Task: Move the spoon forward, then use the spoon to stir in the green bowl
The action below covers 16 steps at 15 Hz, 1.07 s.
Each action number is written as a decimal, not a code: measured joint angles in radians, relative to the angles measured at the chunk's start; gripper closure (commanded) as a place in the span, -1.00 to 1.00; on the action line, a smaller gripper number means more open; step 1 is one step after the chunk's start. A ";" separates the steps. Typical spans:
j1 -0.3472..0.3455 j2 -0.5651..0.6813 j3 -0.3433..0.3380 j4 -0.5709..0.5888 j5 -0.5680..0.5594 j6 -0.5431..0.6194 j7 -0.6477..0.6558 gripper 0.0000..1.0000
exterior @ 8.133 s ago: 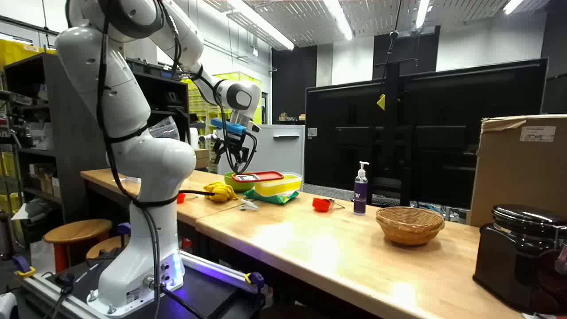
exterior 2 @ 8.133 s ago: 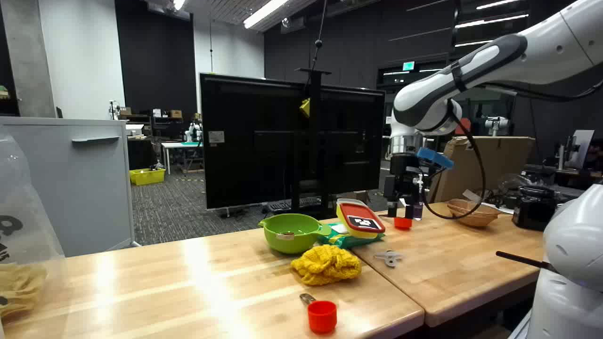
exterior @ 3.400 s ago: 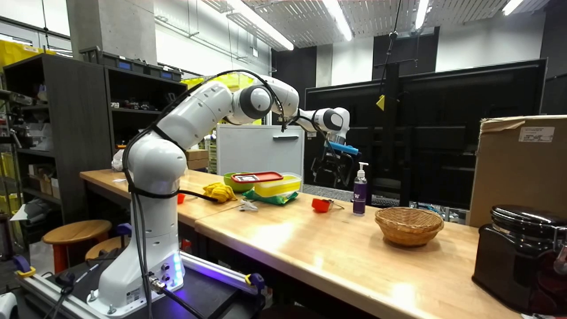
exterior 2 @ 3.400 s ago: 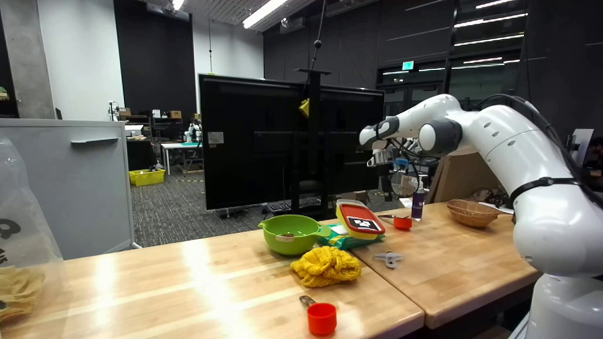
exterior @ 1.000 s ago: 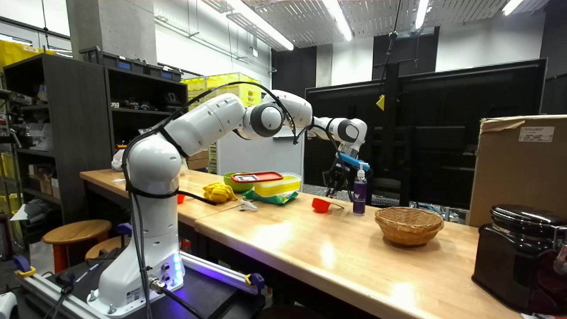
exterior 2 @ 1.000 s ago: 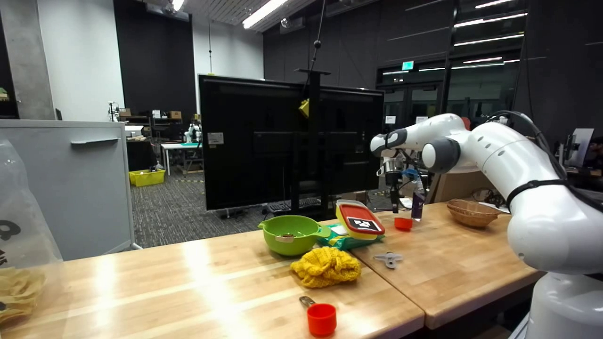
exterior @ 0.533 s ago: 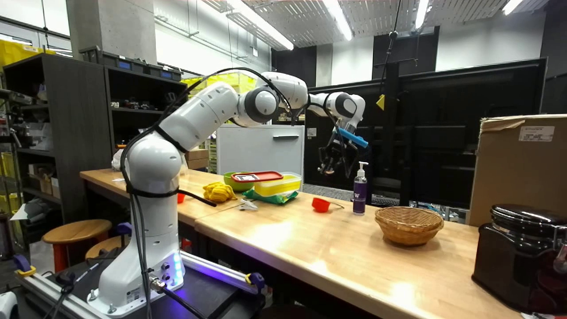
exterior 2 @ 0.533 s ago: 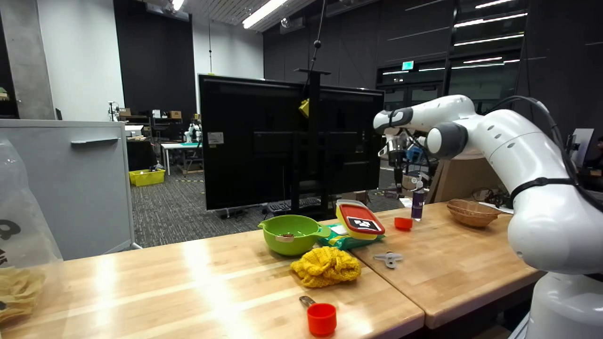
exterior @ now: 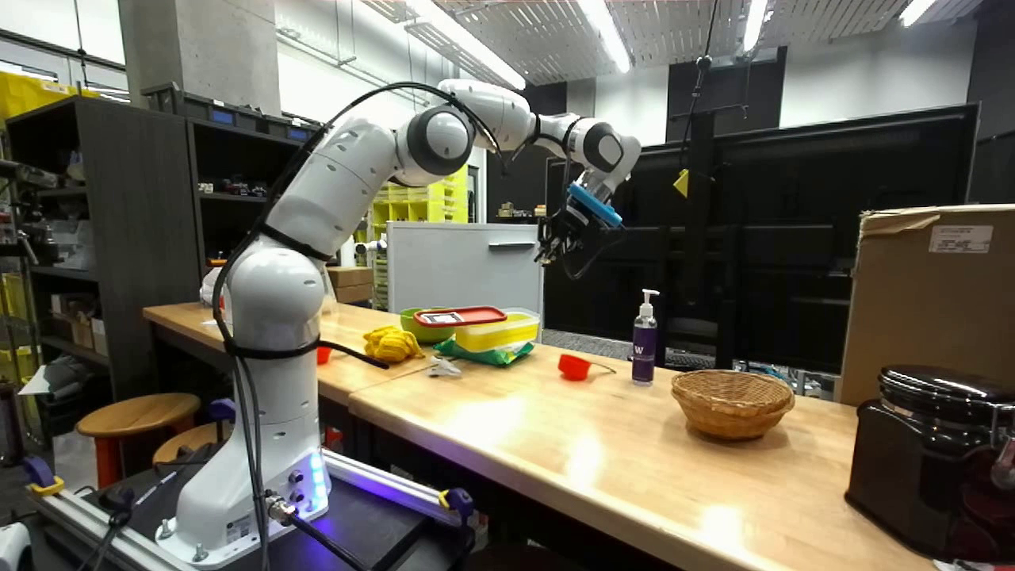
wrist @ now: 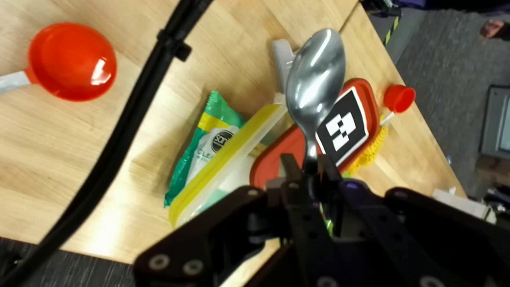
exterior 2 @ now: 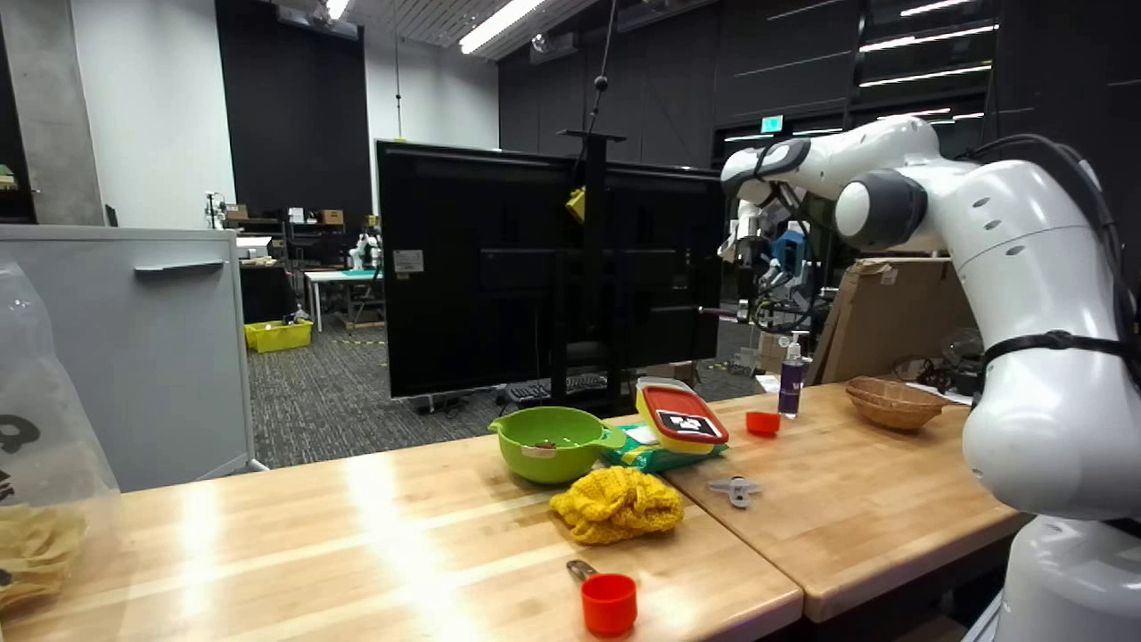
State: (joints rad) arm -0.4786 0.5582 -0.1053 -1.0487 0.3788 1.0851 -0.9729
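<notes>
Gripping oval-headed silver metal spoon (wrist: 316, 75) by handle in black two-finger gripper (wrist: 308, 167), upper centre of wrist view. Carry high past tilted red-lidded yellow plastic tub (exterior 2: 683, 415) to wide green plastic bowl (exterior 2: 572, 462), lower middle in an exterior view; tip down, stir gently.

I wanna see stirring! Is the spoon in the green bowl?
Out: the gripper holds the spoon high above the table, away from the green bowl.
</notes>
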 measured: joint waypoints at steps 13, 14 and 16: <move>0.185 -0.331 -0.038 -0.660 -0.054 0.675 0.607 0.93; 0.202 -0.353 -0.038 -0.713 -0.074 0.713 0.668 0.93; 0.240 -0.402 -0.037 -0.821 -0.115 0.778 0.802 0.93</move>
State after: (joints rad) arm -0.2389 0.1561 -0.1428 -1.8698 0.2633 1.8632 -0.1708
